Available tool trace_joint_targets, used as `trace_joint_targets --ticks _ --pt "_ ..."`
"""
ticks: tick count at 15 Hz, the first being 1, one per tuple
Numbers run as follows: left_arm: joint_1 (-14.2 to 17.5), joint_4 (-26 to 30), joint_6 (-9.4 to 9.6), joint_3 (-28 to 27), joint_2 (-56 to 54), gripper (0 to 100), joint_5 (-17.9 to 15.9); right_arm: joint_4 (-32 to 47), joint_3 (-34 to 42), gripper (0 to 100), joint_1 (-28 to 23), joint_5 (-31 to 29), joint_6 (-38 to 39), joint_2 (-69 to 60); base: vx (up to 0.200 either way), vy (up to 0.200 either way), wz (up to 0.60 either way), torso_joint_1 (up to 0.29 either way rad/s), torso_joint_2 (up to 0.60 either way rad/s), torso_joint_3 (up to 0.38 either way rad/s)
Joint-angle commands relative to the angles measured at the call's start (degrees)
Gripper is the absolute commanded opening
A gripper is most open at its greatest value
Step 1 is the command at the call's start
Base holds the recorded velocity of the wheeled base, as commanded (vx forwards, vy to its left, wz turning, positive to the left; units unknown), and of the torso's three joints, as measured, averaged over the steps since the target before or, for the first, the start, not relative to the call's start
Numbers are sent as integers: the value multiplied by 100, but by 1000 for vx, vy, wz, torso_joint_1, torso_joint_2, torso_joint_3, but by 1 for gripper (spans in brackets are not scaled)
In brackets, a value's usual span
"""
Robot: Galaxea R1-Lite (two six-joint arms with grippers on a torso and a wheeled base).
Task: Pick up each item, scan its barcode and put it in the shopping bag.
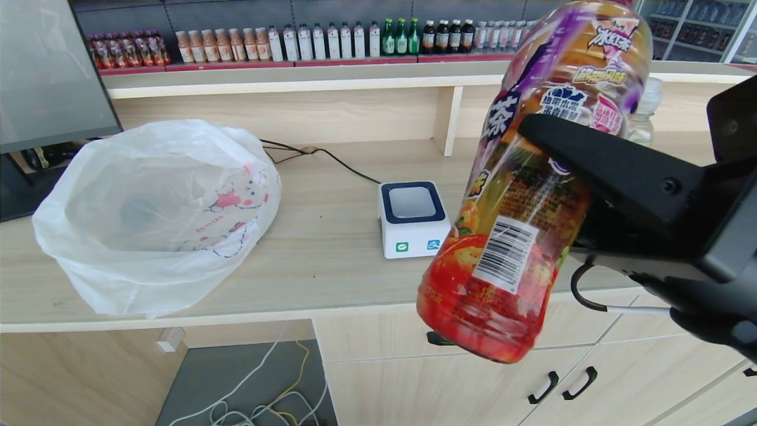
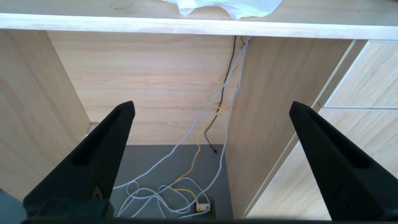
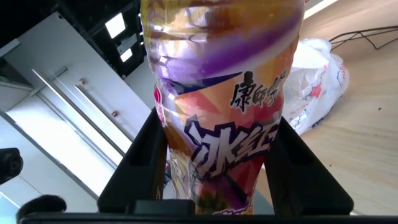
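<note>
My right gripper [image 1: 568,195] is shut on a drink bottle [image 1: 526,195] with an orange, red and purple label, held tilted in the air to the right of the scanner [image 1: 412,219]. Its white barcode patch [image 1: 506,253] faces the head camera. In the right wrist view the bottle [image 3: 224,124] sits clamped between my two black fingers [image 3: 140,162]. The white plastic shopping bag [image 1: 157,213] lies open on the left of the counter. My left gripper [image 2: 211,155] is held open above the counter's height, holding nothing.
A wooden counter [image 1: 331,260] carries the bag and scanner, with a black cable [image 1: 319,154] behind. A clear bottle [image 1: 644,112] stands at the back right. Shelves of drinks [image 1: 331,41] line the rear. Loose cables [image 2: 186,193] lie on the floor under the counter.
</note>
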Motion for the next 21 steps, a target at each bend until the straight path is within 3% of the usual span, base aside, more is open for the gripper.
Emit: trace_joint_targets --ticks 1,9,13,18,21 --pt "-5 2 0 0 1 100 0 -1 0 0 2 3 0 12 0 0 0 0 0 0" --pt "-5 2 0 0 1 100 0 -1 203 0 11 3 -334 -6 0 0 0 0 0 0" --pt "-5 2 8 0 1 100 0 25 352 0 2 -67 -1705 12 0 0 0 0 0 0" --pt "-5 2 17 0 1 100 0 25 449 0 -7 -1245 -3454 3 0 0 0 0 0 0" --pt "4 2 17 0 1 100 0 25 308 0 11 -2326 -4184 12 0 0 0 0 0 0"
